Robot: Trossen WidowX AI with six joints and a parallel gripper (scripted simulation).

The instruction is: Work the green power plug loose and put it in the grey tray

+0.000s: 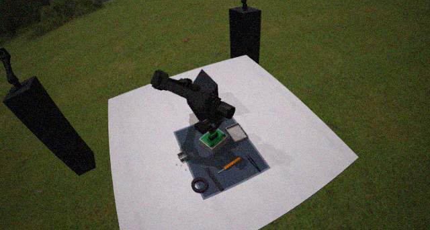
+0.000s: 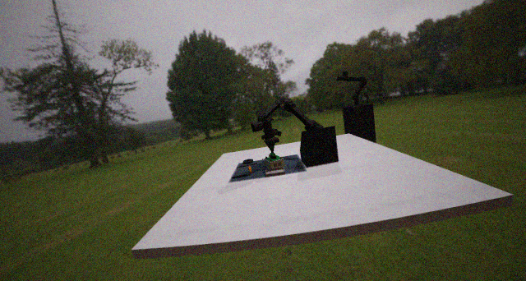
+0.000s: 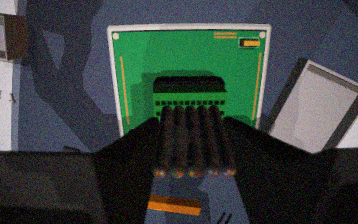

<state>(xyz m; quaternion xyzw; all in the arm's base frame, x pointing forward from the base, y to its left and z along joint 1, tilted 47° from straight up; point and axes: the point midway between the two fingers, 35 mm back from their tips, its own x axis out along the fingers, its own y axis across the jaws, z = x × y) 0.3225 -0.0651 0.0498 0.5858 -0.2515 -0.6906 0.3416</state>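
The green plug (image 3: 190, 98), with several dark wires, sits at the black socket part (image 3: 190, 83) on the green circuit board (image 1: 205, 140) (image 3: 135, 55). My gripper (image 1: 212, 130) (image 2: 272, 151) (image 3: 190, 125) is above the board and shut on the plug, one finger at each side. The wires hide part of the plug, and I cannot tell how deep it sits. The plug looks about level with the board in the wrist view. The grey tray (image 1: 236, 132) (image 3: 317, 107) is empty and stands beside the board, on the right in the wrist view.
Board and tray are on a blue-grey mat (image 1: 185, 133). An orange-handled screwdriver (image 1: 232, 163) (image 3: 175, 205), dark tweezers (image 1: 254, 163) and a thin dark strip (image 1: 215, 179) lie on it. A black ring (image 1: 199, 178) lies at the mat's edge. A small block (image 1: 182, 157) (image 3: 17, 37) stands near small loose bits.
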